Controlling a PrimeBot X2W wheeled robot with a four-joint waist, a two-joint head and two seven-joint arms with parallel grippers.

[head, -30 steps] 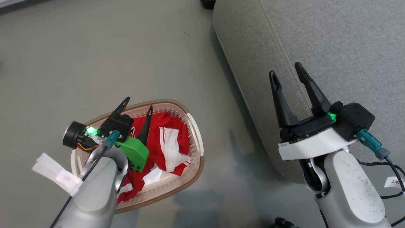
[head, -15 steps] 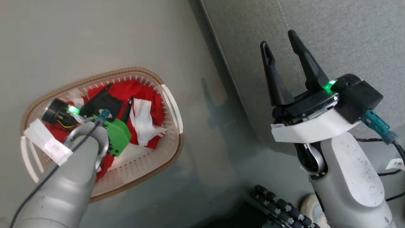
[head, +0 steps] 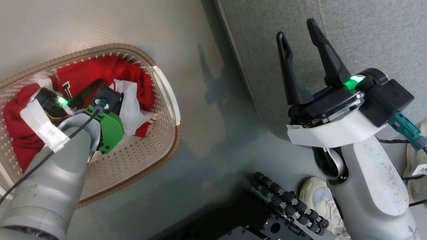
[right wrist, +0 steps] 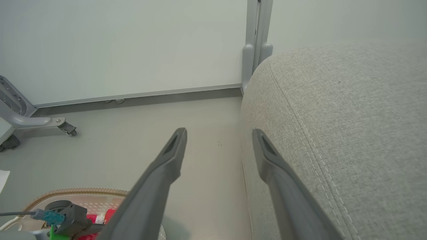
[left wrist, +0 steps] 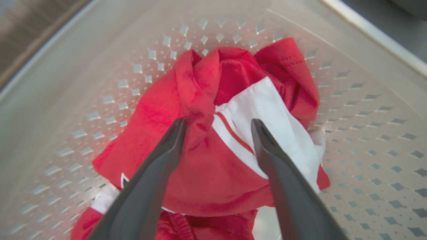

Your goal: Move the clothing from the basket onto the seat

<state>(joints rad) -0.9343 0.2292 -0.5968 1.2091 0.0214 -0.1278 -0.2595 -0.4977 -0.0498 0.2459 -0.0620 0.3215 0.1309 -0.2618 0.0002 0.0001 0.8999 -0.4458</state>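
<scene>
Reaching arm: the left gripper [left wrist: 217,123] was lowered inside the basket. Its two long dark fingers [left wrist: 156,173] were spread and released, and a raised fold of fabric lay between the tips without being clamped.
Clothing: the soft bright red clothing with white stripes and trim [head: 100,71] was bunched in a heap on the basket's perforated bottom, towards one end.
Basket: the cream-white perforated plastic basket with a brown woven-look rim [head: 140,156] was set on the smooth grey floor [head: 206,140], near the seat but apart from it.
Seat: the large grey fabric upholstered seat with stitched seams [head: 367,40] was placed to the right of the basket.
Right gripper: the right gripper [head: 296,28] was held over the seat's rounded edge, its fingers parted and released, with only air between them.
Shoe: a pale sneaker [head: 317,195] was seen on the floor beside the right forearm.
</scene>
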